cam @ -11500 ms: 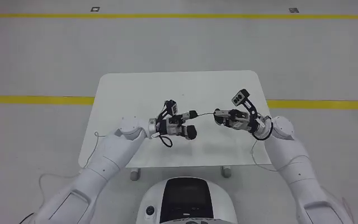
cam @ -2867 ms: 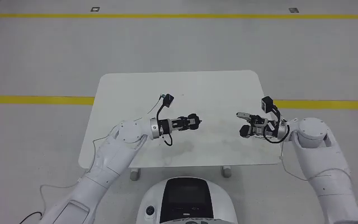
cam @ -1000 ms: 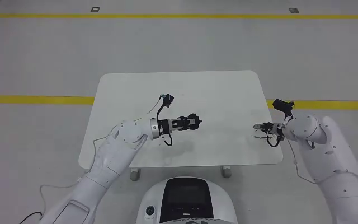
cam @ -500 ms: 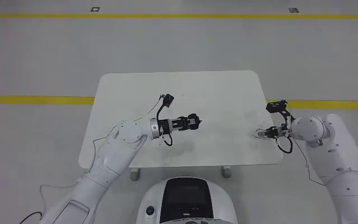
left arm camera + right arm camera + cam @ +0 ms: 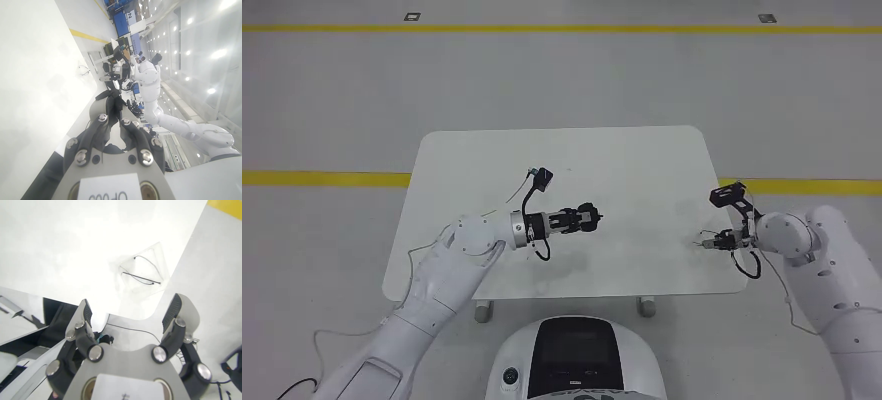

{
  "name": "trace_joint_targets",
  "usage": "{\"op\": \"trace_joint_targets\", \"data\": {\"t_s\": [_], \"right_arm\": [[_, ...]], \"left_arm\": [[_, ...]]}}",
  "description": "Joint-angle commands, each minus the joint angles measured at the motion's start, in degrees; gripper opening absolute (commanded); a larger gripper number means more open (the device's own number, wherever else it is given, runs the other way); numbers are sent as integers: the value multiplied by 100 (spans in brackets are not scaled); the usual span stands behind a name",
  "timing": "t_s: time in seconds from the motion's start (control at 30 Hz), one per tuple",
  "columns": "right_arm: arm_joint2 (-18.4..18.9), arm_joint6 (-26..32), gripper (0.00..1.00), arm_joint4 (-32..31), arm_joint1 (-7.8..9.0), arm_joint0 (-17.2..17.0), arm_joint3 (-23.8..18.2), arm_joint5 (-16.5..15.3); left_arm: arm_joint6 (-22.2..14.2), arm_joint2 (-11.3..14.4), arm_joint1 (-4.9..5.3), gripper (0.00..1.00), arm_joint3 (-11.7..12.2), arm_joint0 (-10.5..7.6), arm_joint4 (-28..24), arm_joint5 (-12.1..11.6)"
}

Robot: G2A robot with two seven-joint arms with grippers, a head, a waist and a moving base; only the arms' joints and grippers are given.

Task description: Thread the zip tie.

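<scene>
Two thin dark zip ties [image 5: 142, 278] lie in a clear shallow tray [image 5: 160, 256] near the table's right front corner; they are also seen as fine lines from the left wrist [image 5: 83, 69]. My right gripper [image 5: 130, 309] hangs open just above and short of the tray with nothing between its fingers, at the table's right edge [image 5: 712, 240]. My left gripper [image 5: 592, 215] is held above the middle of the white table [image 5: 542, 160], fingers [image 5: 111, 106] shut. I cannot make out anything between them.
The table's rounded corner and right edge run close beside the tray. A yellow floor line [image 5: 322, 178] passes behind the table. From the left wrist, the right gripper [image 5: 105, 75] shows far off over the table's edge.
My right gripper has swung away to the right and sunk toward the table's right front corner, and its wrist has turned. The left arm has stayed nearly in place, but its wrist has turned and its gripper has closed.
</scene>
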Motion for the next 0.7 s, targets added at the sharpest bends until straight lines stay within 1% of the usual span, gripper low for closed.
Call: {"op": "trace_joint_targets", "data": {"t_s": [0.0, 0.03, 0.07, 0.13, 0.23, 0.43, 0.53, 0.6, 0.67], "right_arm": [[38, -110, 100, -145, 28, -20, -33, -315], [28, -138, 100, -391, 50, -38, -79, -497], [20, -172, 100, -499, 58, -55, -89, -551], [-147, -209, 100, -764, 79, -78, -212, -583], [-391, -176, 100, -852, 124, -17, -171, -583], [-391, -176, 100, -852, 124, -17, -171, -583], [-446, -450, 100, -876, 122, -64, -132, -583], [-546, -553, 100, -989, 128, -3, -80, -583], [-661, -655, 100, -948, 148, 78, -17, -583]], "left_arm": [[0, 0, 0, 0, 0, 0, 0, 0], [0, 0, 0, 0, 0, 0, 0, 0], [0, 0, 0, 0, 0, 0, 0, 0], [0, 0, 0, 0, 0, 0, 0, 0], [0, 0, 0, 0, 0, 0, 0, 0], [0, 0, 0, 0, 0, 0, 0, 0], [0, 0, 0, 0, 0, 0, 0, 0], [0, 0, 0, 0, 0, 0, 0, 0], [0, 0, 0, 0, 0, 0, 0, 0]]}}
